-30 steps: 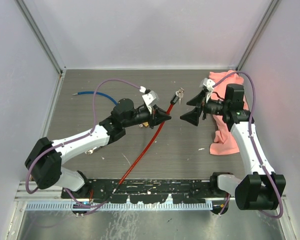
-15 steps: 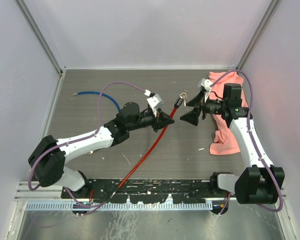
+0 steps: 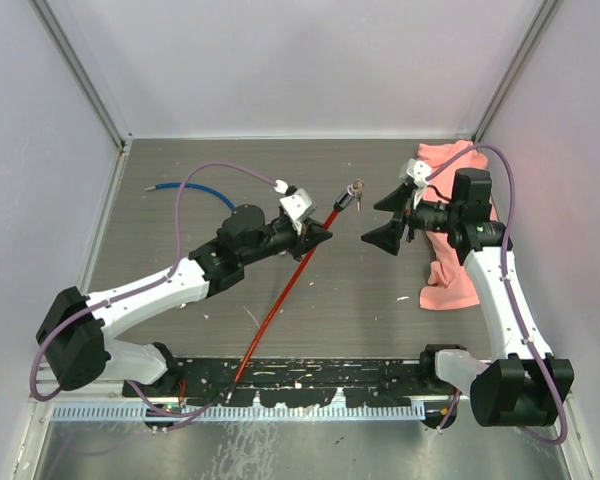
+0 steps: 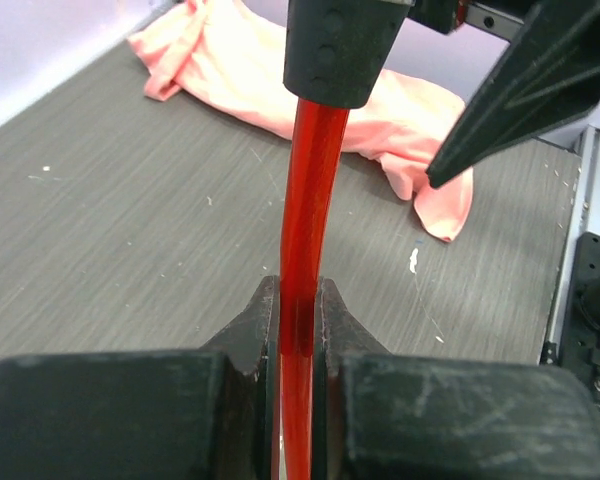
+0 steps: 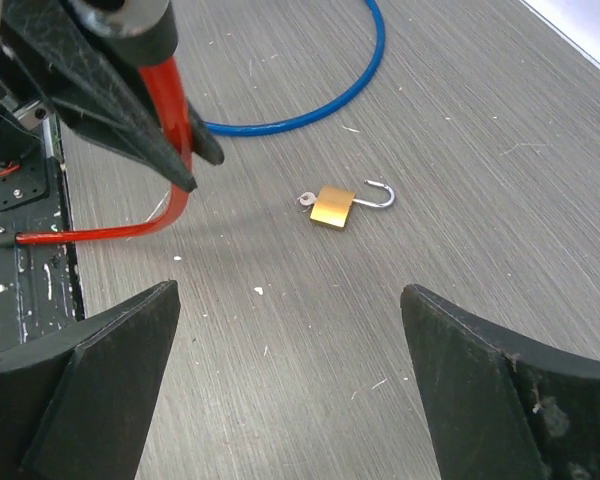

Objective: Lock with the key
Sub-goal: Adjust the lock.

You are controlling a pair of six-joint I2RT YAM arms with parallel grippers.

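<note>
My left gripper (image 3: pixel 322 233) (image 4: pixel 298 297) is shut on a red cable lock (image 4: pixel 308 190) just below its black lock head (image 3: pixel 352 196) (image 4: pixel 340 45). The head is lifted off the table, and small silver keys (image 3: pixel 359 185) hang from it. My right gripper (image 3: pixel 372 222) (image 5: pixel 288 300) stands wide open and empty, facing the lock head from the right. In the right wrist view a small brass padlock (image 5: pixel 332 206) lies on the table with its shackle open and a small silver key-like piece (image 5: pixel 306 200) at its base. The top view does not show the padlock.
The red cable (image 3: pixel 270 310) trails down to the arms' base rail. A blue cable (image 3: pixel 190 187) (image 5: pixel 320 105) lies at the back left. A pink cloth (image 3: pixel 450 275) (image 4: pixel 280 90) lies at the right, under my right arm. Grey walls enclose the table.
My left arm has shifted slightly left with the cable, which now runs straighter across the table. The lock head has barely moved. My right gripper has stayed open, almost in place.
</note>
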